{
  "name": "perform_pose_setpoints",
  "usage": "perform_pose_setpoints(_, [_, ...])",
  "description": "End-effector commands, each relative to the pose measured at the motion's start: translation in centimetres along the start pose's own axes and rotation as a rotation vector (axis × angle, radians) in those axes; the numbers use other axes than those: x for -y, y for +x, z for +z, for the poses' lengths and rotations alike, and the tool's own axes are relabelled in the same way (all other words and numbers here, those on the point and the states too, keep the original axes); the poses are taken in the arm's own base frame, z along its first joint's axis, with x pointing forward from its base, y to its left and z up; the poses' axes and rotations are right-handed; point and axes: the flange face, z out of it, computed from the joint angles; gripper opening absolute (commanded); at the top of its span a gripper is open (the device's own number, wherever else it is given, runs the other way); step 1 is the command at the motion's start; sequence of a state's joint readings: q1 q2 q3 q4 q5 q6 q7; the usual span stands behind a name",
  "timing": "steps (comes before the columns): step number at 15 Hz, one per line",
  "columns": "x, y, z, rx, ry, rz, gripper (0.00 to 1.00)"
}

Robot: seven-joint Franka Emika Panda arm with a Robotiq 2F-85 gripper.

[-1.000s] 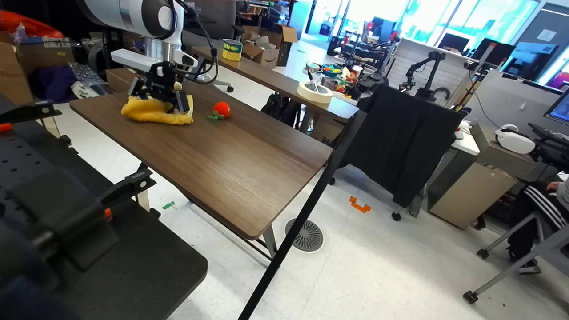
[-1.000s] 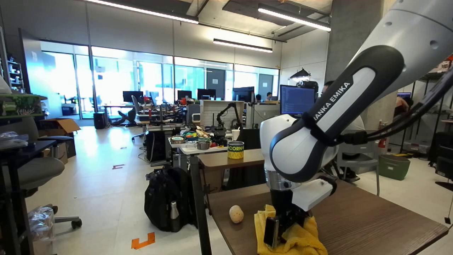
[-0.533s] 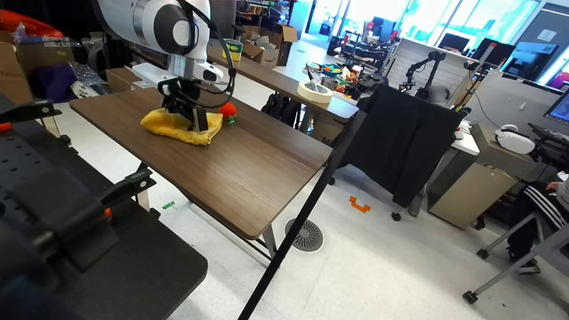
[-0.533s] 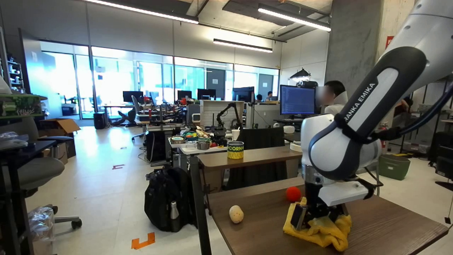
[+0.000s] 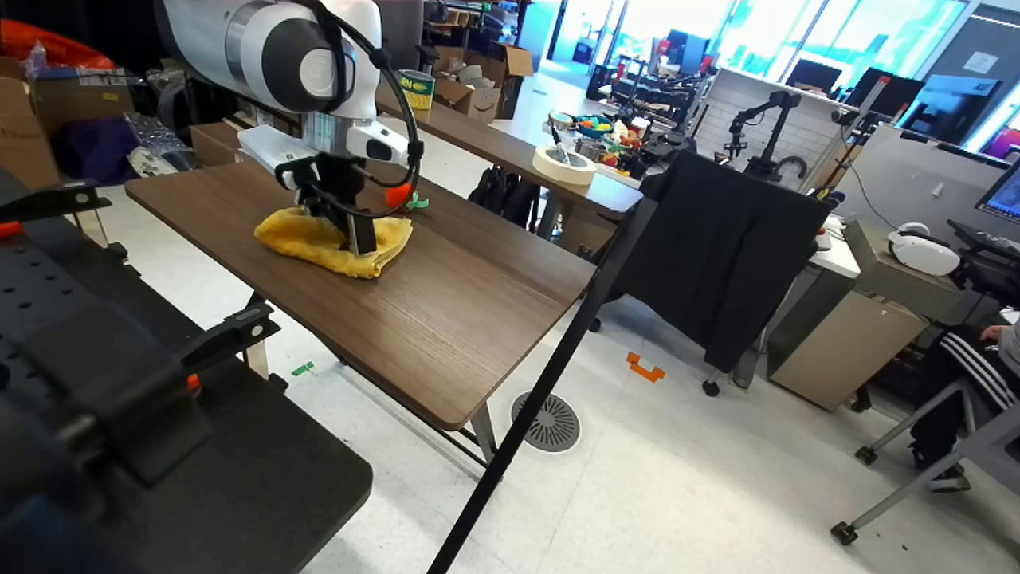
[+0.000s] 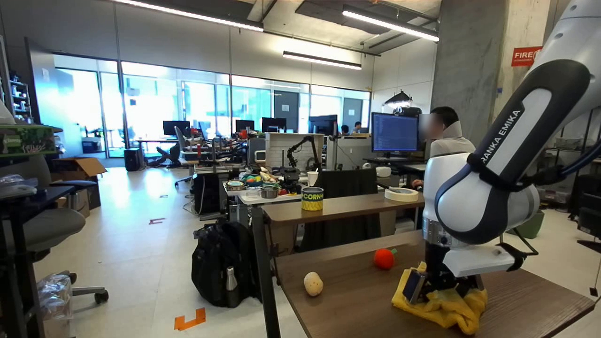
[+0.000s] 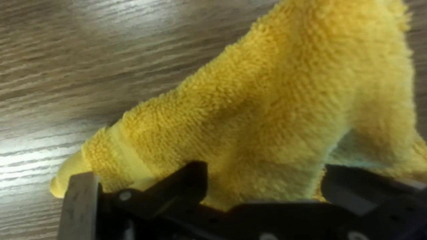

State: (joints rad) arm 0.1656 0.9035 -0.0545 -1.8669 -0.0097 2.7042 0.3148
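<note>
Brown wood-grain tabletop (image 5: 446, 335) bears a crumpled yellow terry towel (image 7: 253, 113), directly beneath and touching my black gripper (image 6: 445, 293), its visible length slanting across my jaw line. I record jaws spread wide, no pinch seen. Round, red, green-topped toy tomato (image 6: 385, 258): near me, apart.

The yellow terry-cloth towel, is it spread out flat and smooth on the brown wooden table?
No, in an exterior view the towel lies rumpled with raised folds beneath the black robot hand.
</note>
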Motion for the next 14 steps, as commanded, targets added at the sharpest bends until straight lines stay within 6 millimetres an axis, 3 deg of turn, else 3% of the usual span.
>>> perform_pose_setpoints(1, [0.0, 0.1, 0.0, 0.001, 0.0, 0.0, 1.0])
perform_pose_setpoints(3, [-0.8, 0.4, 0.4, 0.001, 0.0, 0.021, 1.0])
perform_pose_setpoints(5, [-3.7, -0.2, 1.4, 0.001, 0.015, 0.082, 1.0])
perform_pose_setpoints(9, [-11.1, -2.8, 2.7, -0.044, 0.033, 0.279, 1.0])
perform_pose_setpoints(13, [-19.9, -4.9, 3.6, -0.181, -0.011, 0.485, 1.0])
perform_pose_setpoints(14, [-21.2, -5.3, 3.7, -0.208, -0.009, 0.54, 1.0])
